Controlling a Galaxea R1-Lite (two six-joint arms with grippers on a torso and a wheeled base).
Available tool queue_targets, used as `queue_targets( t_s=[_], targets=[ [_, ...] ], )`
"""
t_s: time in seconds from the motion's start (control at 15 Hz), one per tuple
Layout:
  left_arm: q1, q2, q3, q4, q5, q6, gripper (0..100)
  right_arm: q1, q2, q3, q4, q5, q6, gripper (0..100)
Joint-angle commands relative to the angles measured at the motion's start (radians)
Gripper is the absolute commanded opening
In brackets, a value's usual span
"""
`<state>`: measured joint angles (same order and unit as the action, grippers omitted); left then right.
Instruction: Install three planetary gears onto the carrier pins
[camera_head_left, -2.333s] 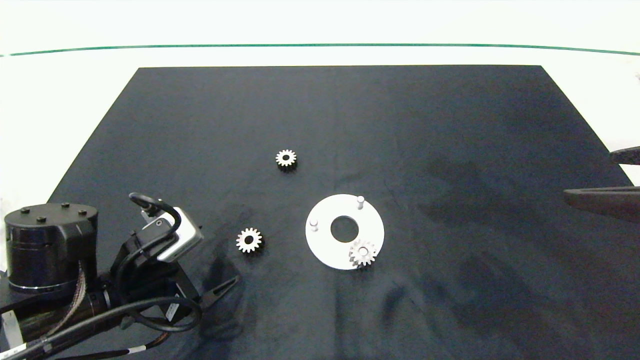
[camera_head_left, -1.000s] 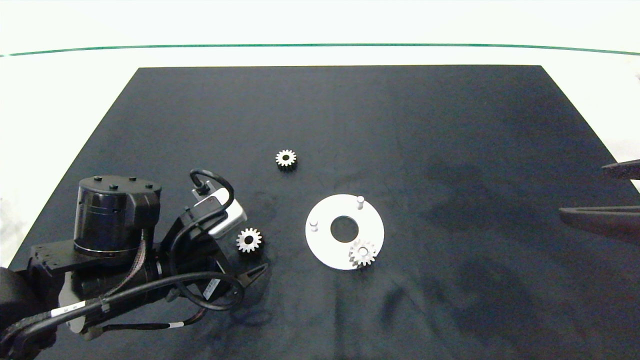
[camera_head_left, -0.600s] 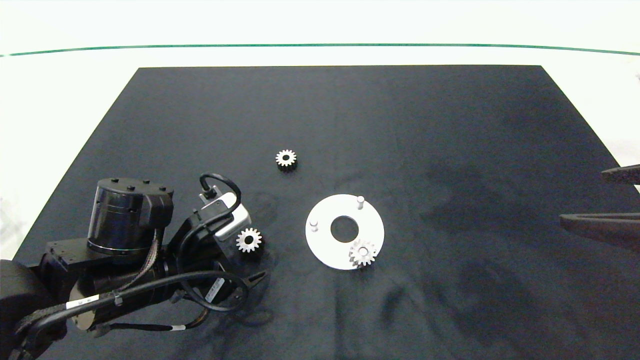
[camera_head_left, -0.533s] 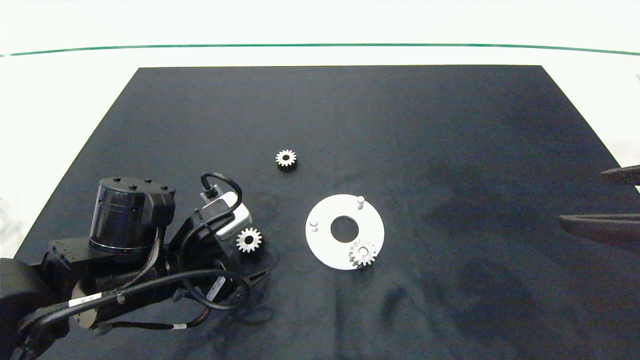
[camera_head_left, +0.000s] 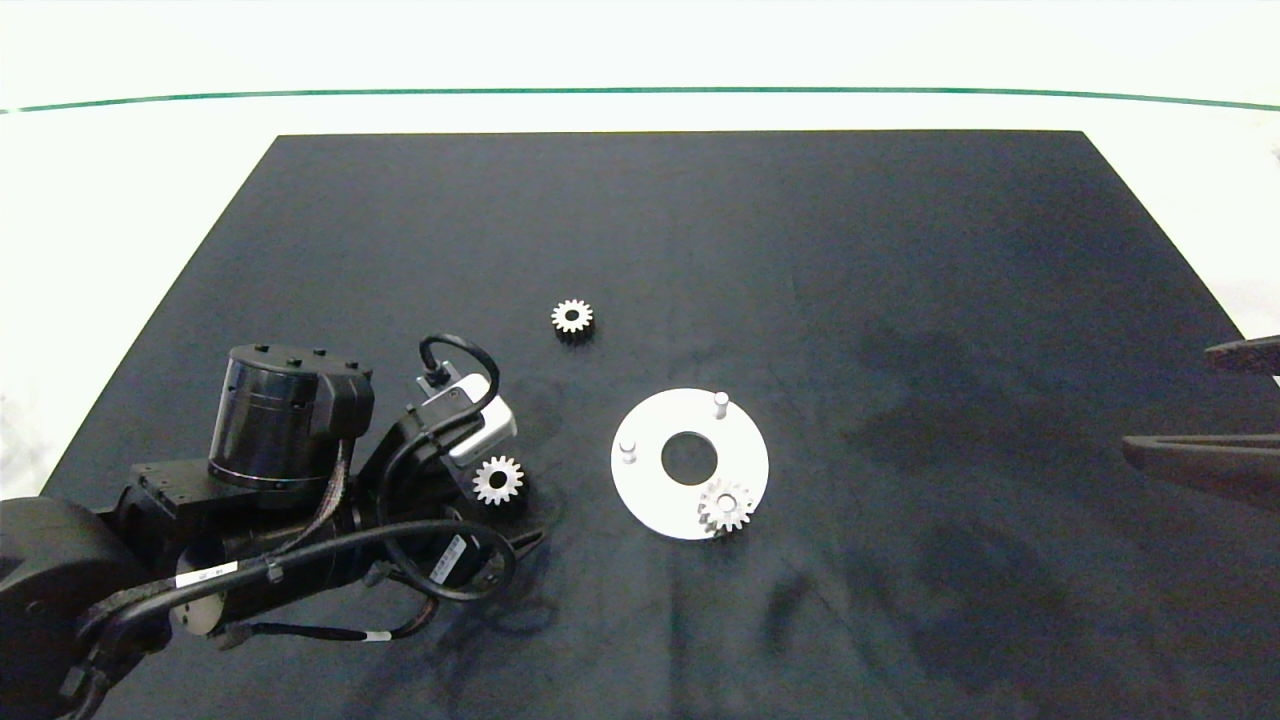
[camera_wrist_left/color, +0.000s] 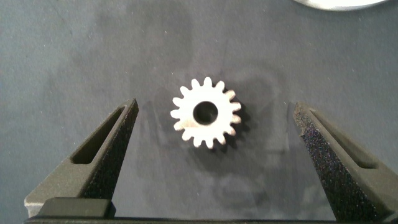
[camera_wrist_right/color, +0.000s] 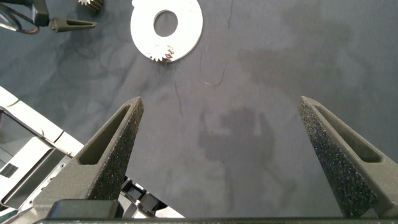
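A loose gear (camera_wrist_left/color: 206, 116) lies flat on the desk's black cloth (camera_head_left: 700, 250) left of its centre, between the left end effector (camera_wrist_left/color: 217, 155)'s wide-open, empty fingers. Closing off-centre could skid it away. The right end effector (camera_wrist_right/color: 224, 155) idles open and empty by the right edge.

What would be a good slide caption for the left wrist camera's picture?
The left gripper, jaws wide open, straddles a loose silvery gear lying flat on the black mat.

Three planetary gears (camera_head_left: 498, 480) are lying here. One white disc (camera_head_left: 650, 495) is carrying three carrier pins (camera_head_left: 720, 404).
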<state>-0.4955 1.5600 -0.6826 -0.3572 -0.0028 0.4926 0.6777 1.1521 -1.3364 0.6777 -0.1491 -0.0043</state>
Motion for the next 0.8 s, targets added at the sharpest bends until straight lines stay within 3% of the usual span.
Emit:
queue_targets(
  t_s=[0.07, 0.2, 0.8],
  targets=[
    [0.003, 0.011, -0.028, 0.032, 0.000, 0.003, 100, 0.000, -0.002, 0.000, 0.003, -0.001, 0.000, 100],
    [0.005, 0.006, -0.054, 0.083, 0.000, 0.003, 100, 0.000, -0.002, -0.001, 0.003, -0.001, 0.000, 100],
    [0.003, 0.029, -0.068, 0.083, 0.006, -0.003, 83, 0.000, -0.002, 0.000, 0.003, 0.002, 0.000, 100]
  ],
)
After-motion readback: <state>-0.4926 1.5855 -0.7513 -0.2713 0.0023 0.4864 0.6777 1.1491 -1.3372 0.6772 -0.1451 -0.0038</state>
